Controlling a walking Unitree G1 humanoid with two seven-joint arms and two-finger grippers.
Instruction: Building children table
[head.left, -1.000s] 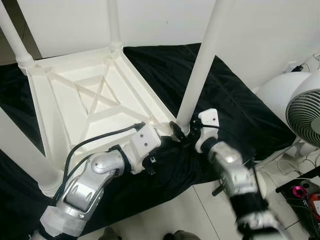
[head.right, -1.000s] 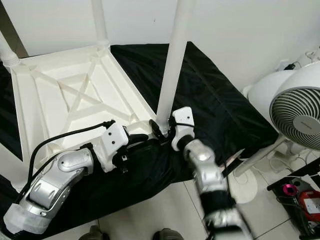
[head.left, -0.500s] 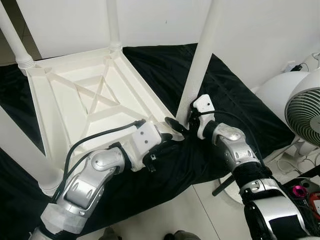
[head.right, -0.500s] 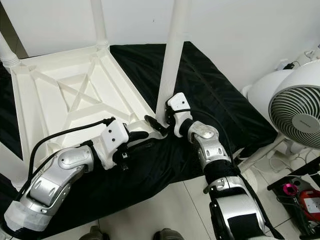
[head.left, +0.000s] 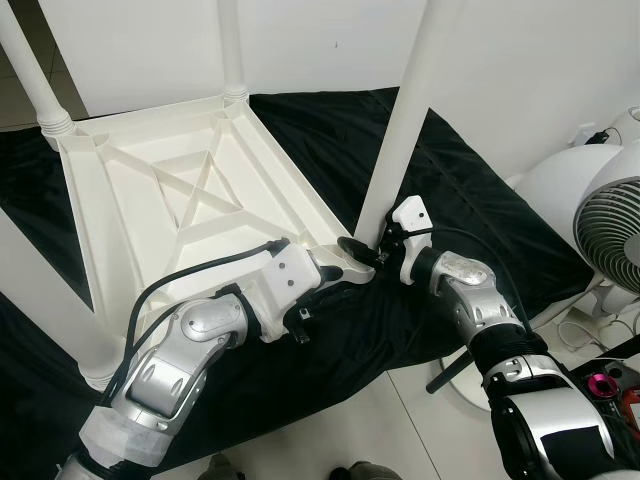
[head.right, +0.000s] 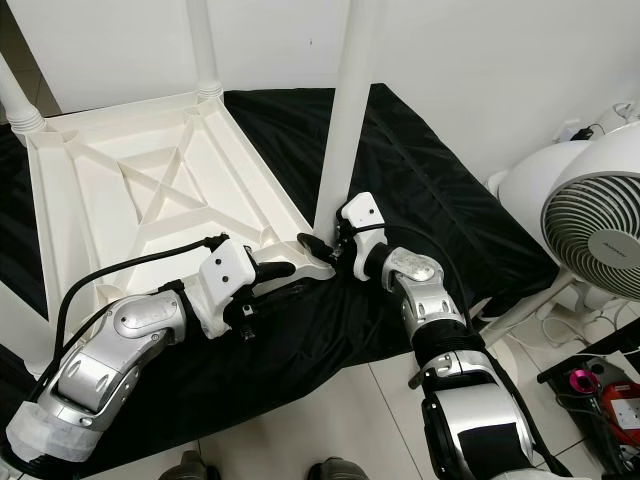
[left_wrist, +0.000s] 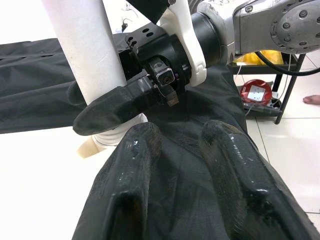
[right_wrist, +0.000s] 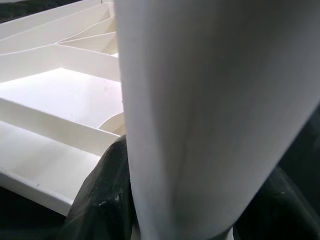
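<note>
- A white children's table (head.left: 190, 200) is lying upside down on a black cloth (head.left: 470, 210) that is spread over a raised table top, its ribbed underside facing up.
- White legs are standing up from its corners; the near right leg (head.left: 405, 120) is rising from the corner closest to the robot.
- The right tool (head.left: 378, 243) is being held at the foot of that leg, its black fingers (right_wrist: 97, 200) closed around the leg from both sides, as is seen in the right wrist view.
- The left tool (head.left: 350, 260) is being held low at the same corner, just beside the right tool; its two black fingers (left_wrist: 230, 170) are parted a little and nothing is being gripped between them.
- In the left wrist view the left fingers are resting over the cloth, with the leg's foot and a right finger (left_wrist: 117, 107) just ahead of them.
- A white fan (head.right: 590, 230) is standing on the tiled floor (head.right: 330, 420) to the right of the cloth, well apart from the table.
</note>
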